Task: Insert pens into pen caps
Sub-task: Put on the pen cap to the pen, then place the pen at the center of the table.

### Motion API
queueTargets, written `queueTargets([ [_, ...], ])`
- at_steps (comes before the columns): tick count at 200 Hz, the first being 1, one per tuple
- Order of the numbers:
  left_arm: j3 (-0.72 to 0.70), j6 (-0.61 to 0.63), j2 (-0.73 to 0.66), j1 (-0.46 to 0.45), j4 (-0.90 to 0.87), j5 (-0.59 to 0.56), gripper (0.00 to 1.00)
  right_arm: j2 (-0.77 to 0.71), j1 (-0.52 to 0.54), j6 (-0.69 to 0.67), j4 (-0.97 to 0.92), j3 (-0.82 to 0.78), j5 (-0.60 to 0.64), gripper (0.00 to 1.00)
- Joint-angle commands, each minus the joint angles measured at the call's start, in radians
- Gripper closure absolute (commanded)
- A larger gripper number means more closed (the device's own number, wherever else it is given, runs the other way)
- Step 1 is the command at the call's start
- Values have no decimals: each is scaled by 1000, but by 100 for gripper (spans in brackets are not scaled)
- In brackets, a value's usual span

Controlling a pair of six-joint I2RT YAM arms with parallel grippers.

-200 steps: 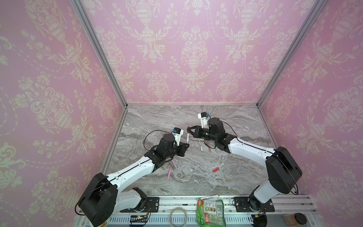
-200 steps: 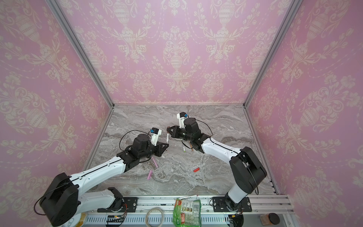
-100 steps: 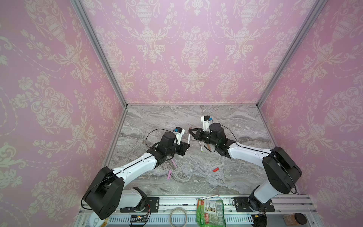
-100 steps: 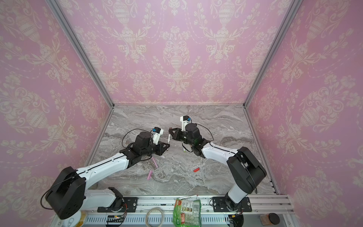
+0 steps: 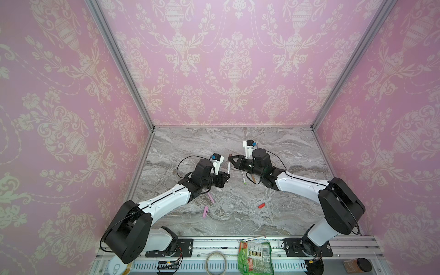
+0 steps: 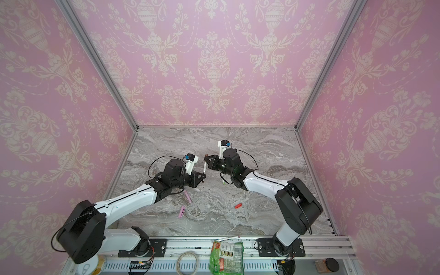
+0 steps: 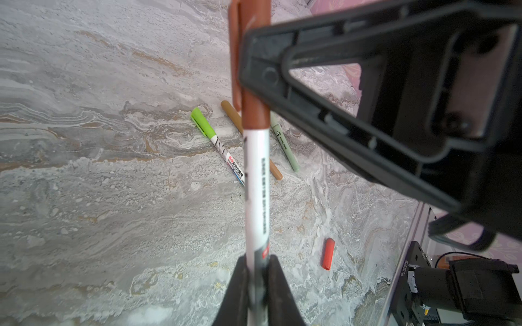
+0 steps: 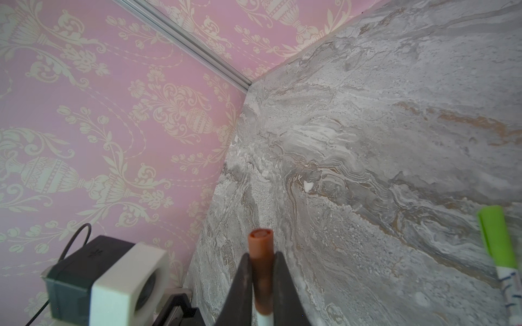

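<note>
White pen (image 5: 228,169): hangs just below mid-frame in a top view, clear of marble table (image 5: 285,147). Sits pinched at the tail in closed left gripper (image 7: 255,285), tip end inside brown cap (image 7: 255,114), clamped by closed right gripper (image 8: 261,282). Could jam or slip under an off-axis push, leaving cap half-seated.

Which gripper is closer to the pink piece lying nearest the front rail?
Left. The left gripper, holding the white pen by its barrel, is beyond the pink piece, toward the back wall. The right gripper, gripping that pen's brown cap, is even farther back.
</note>
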Motion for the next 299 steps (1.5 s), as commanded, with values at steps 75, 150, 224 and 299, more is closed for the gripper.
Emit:
queueTargets([
  [75,-154,-86,-116,46,123,3,100,-118,-44,-155,-479,218,-232,69],
  [150,-70,-158,5,46,-29,-147,100,-206,-44,-358,-866,229,-52,65],
  [224,152,-211,265,30,-201,-139,98,-196,-44,-304,-896,181,83,67],
  [299,294,-361,464,-9,-261,-110,98,-218,-46,-310,-863,160,114,68],
])
